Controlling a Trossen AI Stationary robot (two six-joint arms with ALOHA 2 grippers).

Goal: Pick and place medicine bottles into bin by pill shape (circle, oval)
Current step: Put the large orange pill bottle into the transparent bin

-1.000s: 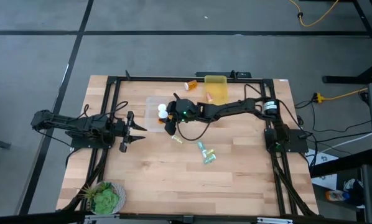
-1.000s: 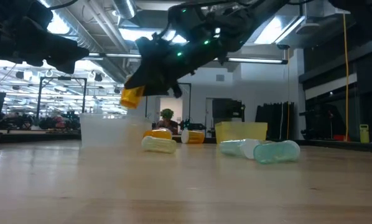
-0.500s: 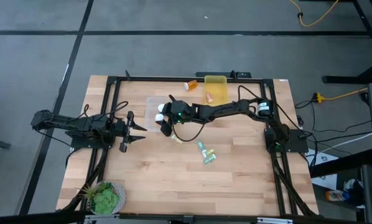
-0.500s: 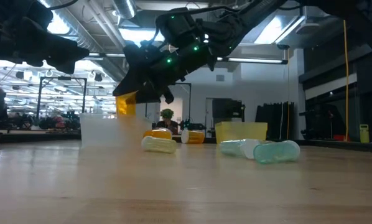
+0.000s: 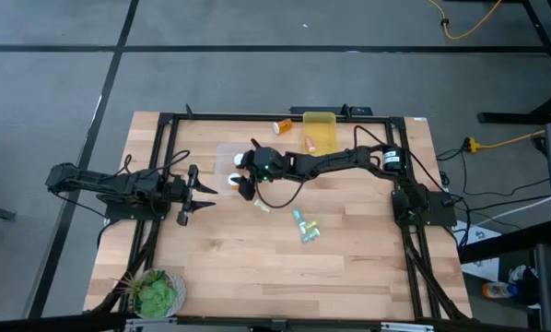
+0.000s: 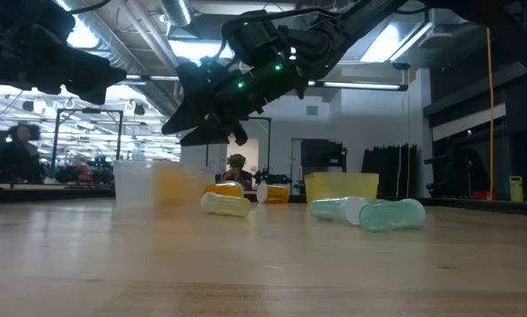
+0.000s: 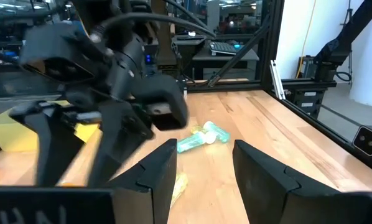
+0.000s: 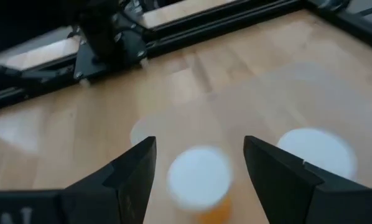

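My right gripper [image 5: 242, 183] hangs open over the clear bin [image 5: 226, 164], which also shows in the low view [image 6: 153, 183]. An orange bottle with a white cap [image 8: 198, 175] shows blurred below its spread fingers, inside the bin [image 6: 172, 185]. A second white-capped bottle [image 8: 313, 152] stands beside it. On the table lie a yellowish bottle [image 5: 263, 207] and two teal ones [image 5: 298, 219] [image 5: 310, 234]. One orange bottle [image 5: 309, 143] lies in the yellow bin [image 5: 320, 131], and another [image 5: 282, 124] lies beside it. My left gripper [image 5: 202, 189] waits open at the left.
A potted plant [image 5: 156, 293] stands at the near left corner. A black frame [image 5: 257, 117] runs around the table. Bare wood lies near the front edge. The left gripper's open fingers [image 7: 155, 177] point toward the right arm and the teal bottles [image 7: 198, 140].
My right gripper has carried the orange bottle toward the table's left, over the clear bin, and let it go. The bottle has dropped from the fingers into the bin.
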